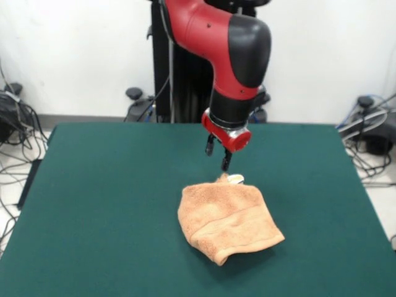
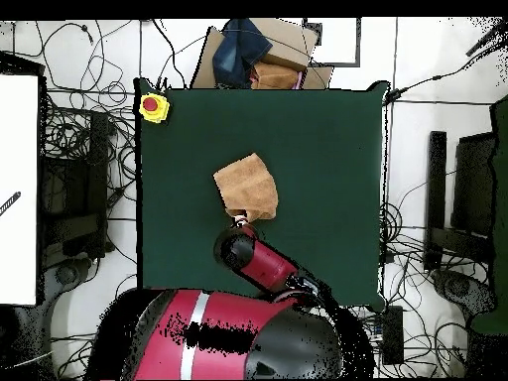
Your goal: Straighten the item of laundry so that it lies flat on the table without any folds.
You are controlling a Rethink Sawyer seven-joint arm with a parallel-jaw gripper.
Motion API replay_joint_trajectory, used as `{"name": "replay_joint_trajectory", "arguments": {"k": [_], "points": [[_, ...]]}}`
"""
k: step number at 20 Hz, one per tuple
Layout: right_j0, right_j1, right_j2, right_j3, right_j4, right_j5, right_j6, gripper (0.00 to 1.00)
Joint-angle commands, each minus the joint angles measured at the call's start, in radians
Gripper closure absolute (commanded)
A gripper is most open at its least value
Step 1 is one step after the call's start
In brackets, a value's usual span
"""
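Note:
The peach-orange towel (image 1: 226, 213) lies crumpled and folded over itself a little right of the middle of the green table (image 1: 105, 198). A woven band runs across it, and its white tag (image 1: 236, 179) shows at the far edge. My gripper (image 1: 219, 159) hangs just above that far edge, near the tag. Its two fingers stand apart and hold nothing. In the overhead view the towel (image 2: 247, 187) lies mid-table (image 2: 327, 149), and the arm's wrist (image 2: 238, 246) covers the gripper at the towel's near edge.
A yellow box with a red button (image 2: 153, 106) sits on a table corner. A cardboard box with blue cloth (image 2: 260, 55) stands beyond the far edge. Cables lie on the floor around the table.

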Motion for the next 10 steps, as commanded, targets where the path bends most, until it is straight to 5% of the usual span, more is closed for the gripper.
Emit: {"name": "replay_joint_trajectory", "arguments": {"k": [1, 10], "points": [[0.017, -0.007, -0.013, -0.084, 0.038, 0.02, 0.155, 0.0], [0.046, -0.13, -0.041, -0.098, 0.046, 0.173, 0.143, 0.0]]}}
